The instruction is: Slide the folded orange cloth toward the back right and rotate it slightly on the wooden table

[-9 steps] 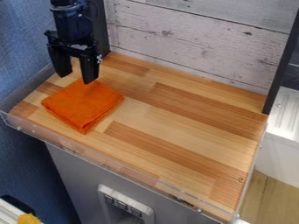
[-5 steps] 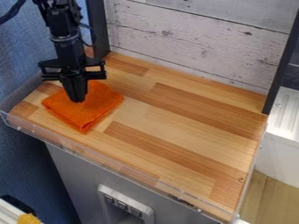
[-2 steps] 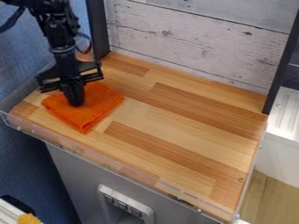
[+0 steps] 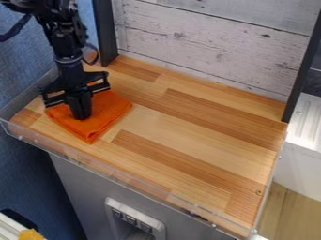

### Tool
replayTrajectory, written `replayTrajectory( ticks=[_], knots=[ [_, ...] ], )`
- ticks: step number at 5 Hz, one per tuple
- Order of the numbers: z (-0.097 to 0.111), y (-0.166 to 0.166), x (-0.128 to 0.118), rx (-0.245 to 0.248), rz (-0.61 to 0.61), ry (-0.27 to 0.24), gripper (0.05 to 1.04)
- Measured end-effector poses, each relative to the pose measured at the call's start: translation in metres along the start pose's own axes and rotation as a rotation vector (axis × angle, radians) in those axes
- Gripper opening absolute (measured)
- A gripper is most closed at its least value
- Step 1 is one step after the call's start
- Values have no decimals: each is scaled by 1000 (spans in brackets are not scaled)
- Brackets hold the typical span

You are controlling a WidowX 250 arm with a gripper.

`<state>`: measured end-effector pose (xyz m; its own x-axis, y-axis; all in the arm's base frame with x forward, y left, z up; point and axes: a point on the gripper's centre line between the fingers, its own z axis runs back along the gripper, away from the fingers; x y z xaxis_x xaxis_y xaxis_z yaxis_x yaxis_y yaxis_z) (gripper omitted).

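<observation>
Narrow pincer down on a folded orange cloth at the tabletop's left end

The orange cloth lies flat on the tabletop, near its left end and well apart from its right edge. It is folded into a thick, nearly square pad, so no clear long axis shows. It sits turned like a diamond: one corner points down the view toward the tabletop's near edge, another toward its left edge and a third out across the bare wood. The pincer comes down at a slight tilt over the tabletop's left part, its fingers close together and their tips at the cloth's upper face, left of its middle. Whether a fold is caught between them I cannot tell.

The tabletop is made of light and darker wooden strips. A clear rim runs along its near edge. Behind the tabletop stands a wall of whitewashed planks, with a dark post at its left side and another at its right. Left of the tabletop is a textured blue surface. Below its near edge is a grey front bearing a pale switch panel. To its right are a white unit and, lower, a wooden floor.
</observation>
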<state>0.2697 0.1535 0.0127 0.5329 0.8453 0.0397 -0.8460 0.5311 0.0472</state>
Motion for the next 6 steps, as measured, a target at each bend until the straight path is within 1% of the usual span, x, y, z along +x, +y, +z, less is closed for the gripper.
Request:
replayTrajectory(
  ticks=[1,2,3,4,5,6],
  knots=[
    [-2,-7,1,21,-56,6,63],
    [-2,-21,9,27,-186,16,63],
    [-2,-33,14,20,-345,32,63],
    [-3,-42,20,3,-513,55,63],
    [-2,-49,26,-20,-654,69,62],
    [-1,-54,27,-48,-766,70,59]
  ],
)
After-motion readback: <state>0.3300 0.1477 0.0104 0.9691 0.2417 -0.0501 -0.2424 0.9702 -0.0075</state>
